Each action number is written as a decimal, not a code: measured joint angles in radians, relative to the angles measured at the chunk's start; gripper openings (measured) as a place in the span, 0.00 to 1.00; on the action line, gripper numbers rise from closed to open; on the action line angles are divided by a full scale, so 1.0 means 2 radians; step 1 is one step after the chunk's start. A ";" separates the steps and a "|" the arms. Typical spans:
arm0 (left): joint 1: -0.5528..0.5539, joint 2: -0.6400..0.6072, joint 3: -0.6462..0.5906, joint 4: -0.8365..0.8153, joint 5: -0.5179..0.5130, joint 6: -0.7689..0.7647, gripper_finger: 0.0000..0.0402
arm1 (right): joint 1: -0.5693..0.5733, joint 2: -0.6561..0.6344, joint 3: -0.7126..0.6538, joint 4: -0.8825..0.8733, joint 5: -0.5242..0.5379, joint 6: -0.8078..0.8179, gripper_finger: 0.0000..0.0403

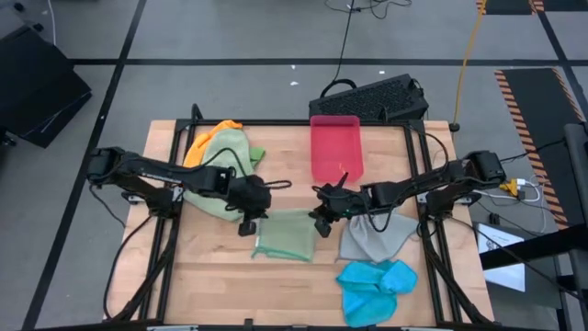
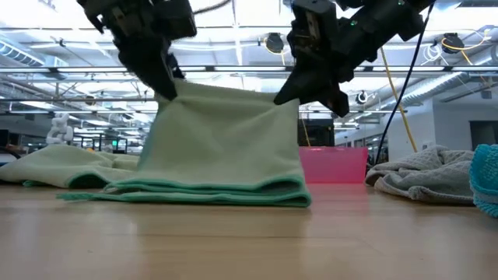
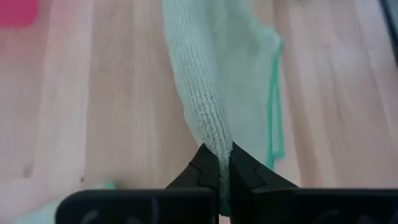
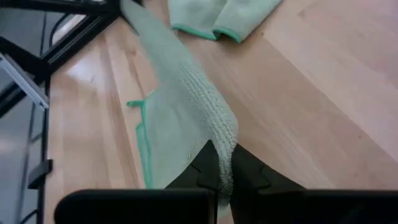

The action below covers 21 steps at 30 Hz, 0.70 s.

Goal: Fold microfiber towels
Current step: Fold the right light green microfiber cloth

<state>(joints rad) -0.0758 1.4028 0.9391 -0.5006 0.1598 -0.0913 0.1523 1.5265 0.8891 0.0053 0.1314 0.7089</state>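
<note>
A: Where does the pale green towel (image 1: 287, 235) sit?

B: Mid-table, between the two arms. Its lower part lies flat on the wood; the far edge is lifted. The left gripper (image 1: 248, 223) is clenched on one raised corner, the right gripper (image 1: 322, 221) is clenched on the other, and the cloth hangs like a curtain between them.

A: What could go wrong?

B: Each pinch looks thin. In the wrist views only a narrow ridge of cloth sits between the fingers (image 3: 244, 172), so a quick pull could slip a corner out, I think.

A: And the fold itself?

B: If one arm travels ahead of the other, the edges land skewed. The bottom layer lies flat along the near edge, but dragging it could bunch it.

A: Anything nearby?

B: The grey towel (image 1: 378, 235) lies just right of it and the pink tray (image 1: 335, 147) beyond; a wide swing by the right arm might snag the grey one.
</note>
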 joint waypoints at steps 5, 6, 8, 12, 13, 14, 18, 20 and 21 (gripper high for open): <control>-0.042 0.002 0.000 0.007 -0.059 -0.010 0.02 | 0.030 0.000 0.000 -0.004 0.023 -0.015 0.01; -0.051 0.002 0.000 0.009 -0.071 -0.012 0.02 | 0.036 -0.001 0.000 -0.004 0.031 -0.021 0.01; -0.066 0.002 0.000 0.006 -0.094 -0.012 0.01 | 0.047 0.000 0.000 -0.005 0.053 -0.029 0.01; -0.095 0.011 0.000 0.006 -0.141 -0.014 0.02 | 0.062 0.005 0.000 -0.010 0.086 -0.038 0.01; -0.101 0.011 0.000 0.007 -0.147 -0.016 0.02 | 0.064 0.005 0.000 -0.010 0.089 -0.038 0.01; -0.106 0.016 0.001 0.009 -0.153 -0.019 0.02 | 0.065 0.004 0.000 -0.011 0.090 -0.038 0.01; -0.129 0.033 0.000 0.017 -0.167 -0.032 0.01 | 0.073 0.005 0.000 -0.014 0.092 -0.051 0.01; -0.141 0.042 0.001 0.021 -0.179 -0.037 0.01 | 0.076 0.005 0.000 -0.011 0.093 -0.065 0.01; -0.148 0.047 0.000 0.017 -0.189 -0.038 0.02 | 0.076 0.005 -0.001 -0.006 0.089 -0.076 0.01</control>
<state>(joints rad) -0.3710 1.4959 0.9398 -0.4663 -0.2184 -0.1665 0.3035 1.5362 0.8880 -0.0060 0.3098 0.5573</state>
